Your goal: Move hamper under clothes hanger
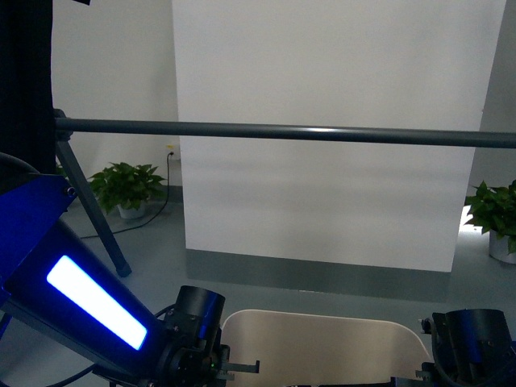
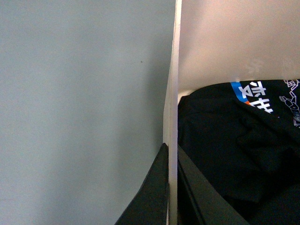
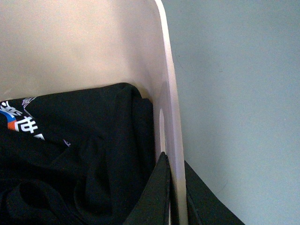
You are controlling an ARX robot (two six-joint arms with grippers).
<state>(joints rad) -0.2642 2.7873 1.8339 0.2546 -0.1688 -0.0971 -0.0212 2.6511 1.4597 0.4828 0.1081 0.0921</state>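
Note:
The beige hamper (image 1: 322, 326) shows its far rim low in the front view, between my two arms. The clothes hanger (image 1: 306, 131), a dark grey round bar, runs across above and beyond it, with an angled leg (image 1: 93, 211) at the left. My left gripper (image 2: 171, 150) is shut on the hamper's side rim (image 2: 172, 93), one finger inside and one outside. My right gripper (image 3: 174, 159) is shut on the opposite rim (image 3: 168, 93) in the same way. A black T-shirt (image 2: 225, 140) with a blue and white print lies crumpled inside the hamper; it also shows in the right wrist view (image 3: 70, 154).
A white wall panel (image 1: 322, 201) stands behind the bar. Potted plants sit on the grey floor at the far left (image 1: 125, 187) and far right (image 1: 496, 214). A black curtain (image 1: 24, 81) hangs at the left edge. My left arm's blue lit casing (image 1: 89, 298) fills the lower left.

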